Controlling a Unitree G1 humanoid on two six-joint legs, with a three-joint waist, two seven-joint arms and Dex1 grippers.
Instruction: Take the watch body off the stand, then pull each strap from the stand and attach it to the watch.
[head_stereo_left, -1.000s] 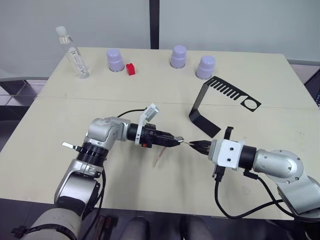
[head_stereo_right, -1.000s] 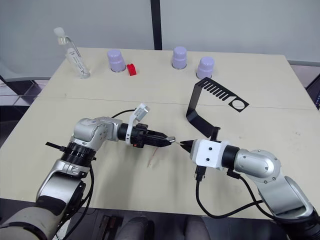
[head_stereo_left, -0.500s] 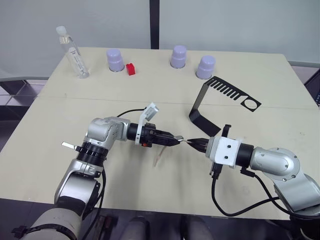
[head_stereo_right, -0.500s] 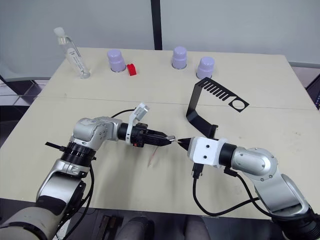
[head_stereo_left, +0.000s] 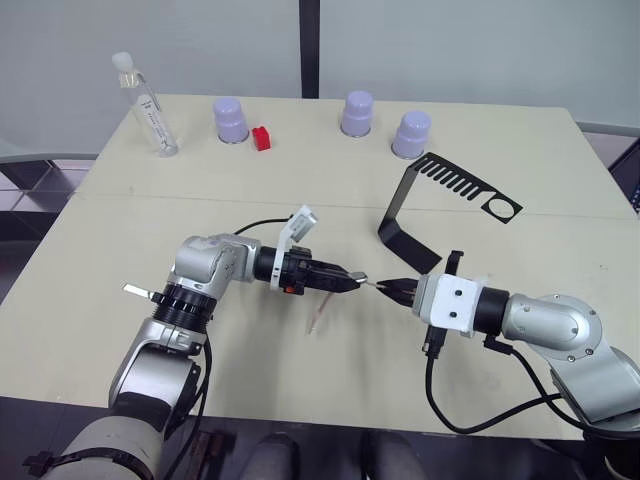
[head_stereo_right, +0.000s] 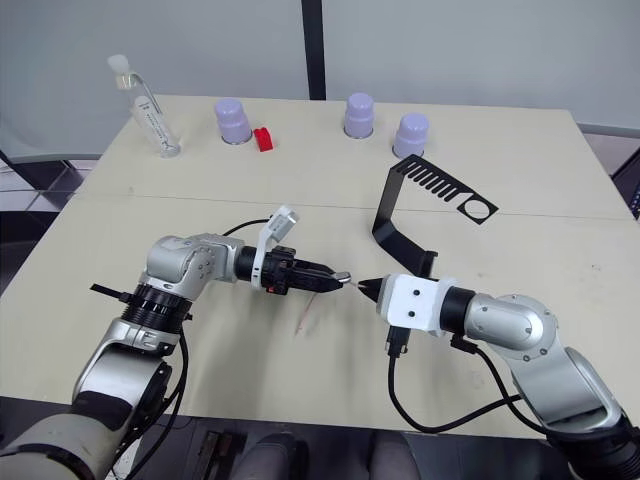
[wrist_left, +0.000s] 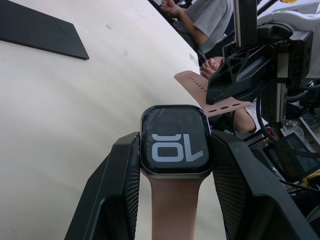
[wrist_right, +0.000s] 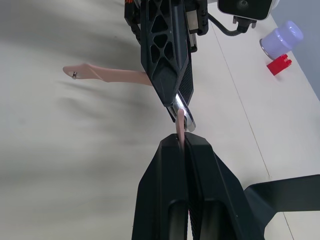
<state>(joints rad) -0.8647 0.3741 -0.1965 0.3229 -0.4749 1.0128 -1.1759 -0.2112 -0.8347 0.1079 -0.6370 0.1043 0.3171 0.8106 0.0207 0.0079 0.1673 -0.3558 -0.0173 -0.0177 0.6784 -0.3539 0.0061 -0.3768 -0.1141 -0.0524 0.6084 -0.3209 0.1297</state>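
**Q:** Item one, the claws. What do I log?

**A:** From my console: left claw (head_stereo_left: 352, 281), fingers pressed against the two sides of the watch body (wrist_left: 175, 141), which sits between the fingertips with its screen of pale digits toward the wrist camera. Right claw (head_stereo_left: 392, 289), fingers closed together, nipping the end of the second strap (wrist_right: 180, 120). The two claws point at each other tip to tip above the desk (head_stereo_left: 500, 170), almost touching.

**Q:** Item two, the straps?

**A:** First strap (wrist_left: 172, 210), pink-beige, joined to the watch body on the edge nearest the left wrist; in the head view it hangs below the left claw toward the desk. The second strap, same colour, with a row of small holes, reaches from the right claw's tips to the far edge of the watch body. I cannot tell whether it is seated in the case.

**Q:** Item three, the stand?

**A:** The stand (head_stereo_left: 398, 225), black bent metal, on the desk just beyond the right claw, on the side away from the left claw. Its comb-slotted arm and ring point off past the right arm.

**Q:** Other stock?

**A:** Well beyond both claws, at the far side of the desk: clear bottle (head_stereo_left: 145, 110), three lilac cups (head_stereo_left: 230, 120), small red block (head_stereo_left: 261, 138).
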